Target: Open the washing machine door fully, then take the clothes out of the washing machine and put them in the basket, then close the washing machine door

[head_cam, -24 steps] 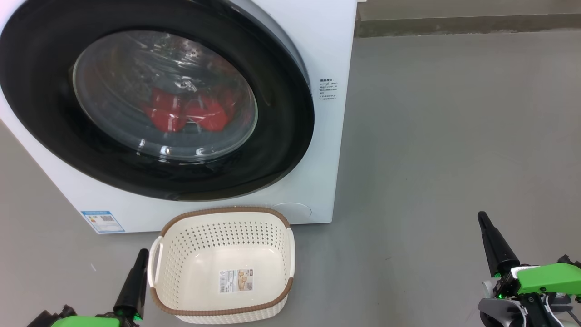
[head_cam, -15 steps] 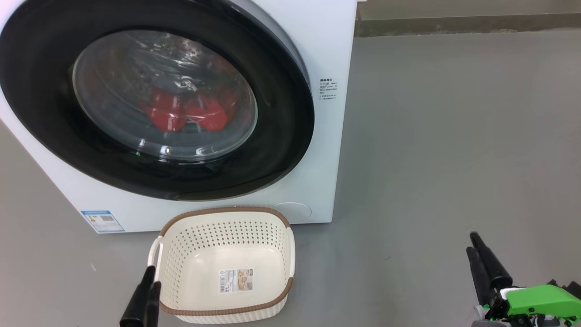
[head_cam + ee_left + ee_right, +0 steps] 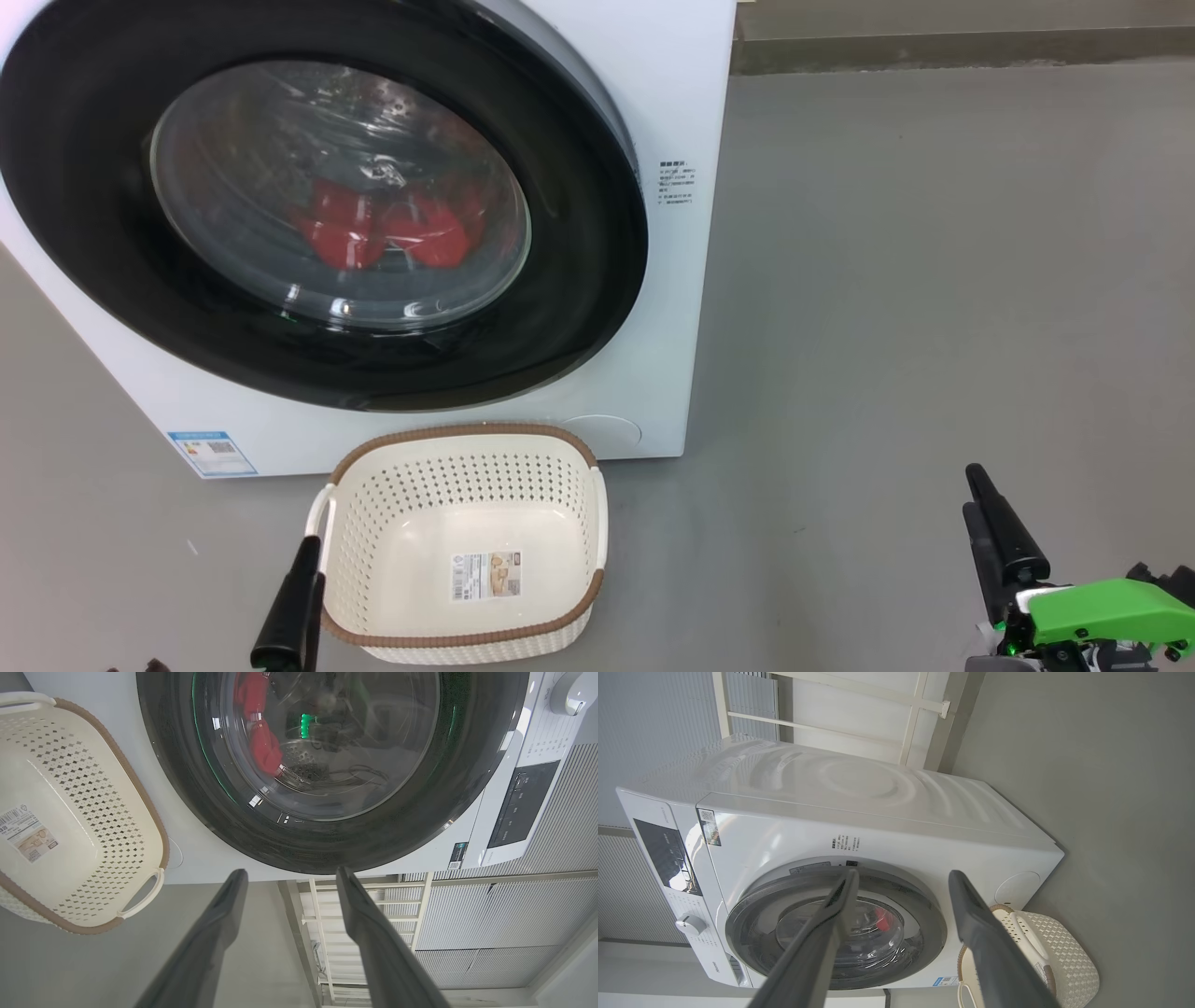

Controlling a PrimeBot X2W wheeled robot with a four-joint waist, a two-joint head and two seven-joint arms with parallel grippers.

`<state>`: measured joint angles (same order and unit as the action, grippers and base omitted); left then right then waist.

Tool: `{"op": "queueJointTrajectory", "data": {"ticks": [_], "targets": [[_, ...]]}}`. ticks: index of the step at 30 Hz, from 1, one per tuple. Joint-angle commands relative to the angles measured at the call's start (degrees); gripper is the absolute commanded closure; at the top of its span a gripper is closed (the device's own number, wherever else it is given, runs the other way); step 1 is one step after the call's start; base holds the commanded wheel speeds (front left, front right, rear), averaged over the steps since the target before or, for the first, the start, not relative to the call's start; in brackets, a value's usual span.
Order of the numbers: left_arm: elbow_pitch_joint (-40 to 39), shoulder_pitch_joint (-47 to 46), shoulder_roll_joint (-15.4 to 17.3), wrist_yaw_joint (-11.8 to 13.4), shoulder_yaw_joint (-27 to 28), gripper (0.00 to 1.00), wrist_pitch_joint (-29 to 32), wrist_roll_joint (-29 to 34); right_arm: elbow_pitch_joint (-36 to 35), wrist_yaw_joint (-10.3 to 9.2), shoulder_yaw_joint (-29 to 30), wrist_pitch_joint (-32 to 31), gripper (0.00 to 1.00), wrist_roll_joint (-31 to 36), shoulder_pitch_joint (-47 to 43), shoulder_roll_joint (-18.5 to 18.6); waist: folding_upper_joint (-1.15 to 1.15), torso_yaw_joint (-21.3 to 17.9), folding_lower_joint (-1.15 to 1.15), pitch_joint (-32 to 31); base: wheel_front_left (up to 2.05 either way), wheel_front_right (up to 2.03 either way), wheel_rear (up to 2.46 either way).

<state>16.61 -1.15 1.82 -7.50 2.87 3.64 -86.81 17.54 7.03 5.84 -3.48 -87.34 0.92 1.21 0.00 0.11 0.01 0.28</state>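
Washing machine door well apart from, ahead of right end effector

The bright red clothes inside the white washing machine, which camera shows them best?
The head view: the bright red clothes sit large and central behind the round black-rimmed glass door, seen nearly straight on. The left wrist view shows them cut off at its top edge; the right wrist view shows a small red patch through the glass.

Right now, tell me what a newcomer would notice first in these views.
The washing machine door, a big glossy black ring, dominates the upper left of the head view, slightly ajar, with the clothes glowing red behind its glass. Just below, on the grey floor, sits the empty cream basket.
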Motion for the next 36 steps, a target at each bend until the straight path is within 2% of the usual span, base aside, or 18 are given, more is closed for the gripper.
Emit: {"op": "queueJointTrajectory", "data": {"ticks": [1,17,36], "targets": [[-1.89,-0.86,1.08,-0.01,0.24,0.0,-0.63,1.51,-1.84,0.08,-0.38,0.44,0.0,1.51,0.85,0.82,0.0,0.0,-0.01,0.01,0.0,0.0,0.0],[-4.1,-0.1,0.96,0.34,-0.89,0.0,-3.32,19.04,-3.76,0.13,-2.39,3.14,0.0,16.33,0.03,1.57,0.0,0.16,-0.01,0.28,0.0,0.0,0.0],[-6.51,0.7,2.35,2.53,-3.81,0.0,-6.51,33.63,-3.58,0.2,-3.92,6.34,0.0,31.45,-0.75,2.06,0.0,0.39,-0.01,0.69,0.0,0.0,0.0]]}}
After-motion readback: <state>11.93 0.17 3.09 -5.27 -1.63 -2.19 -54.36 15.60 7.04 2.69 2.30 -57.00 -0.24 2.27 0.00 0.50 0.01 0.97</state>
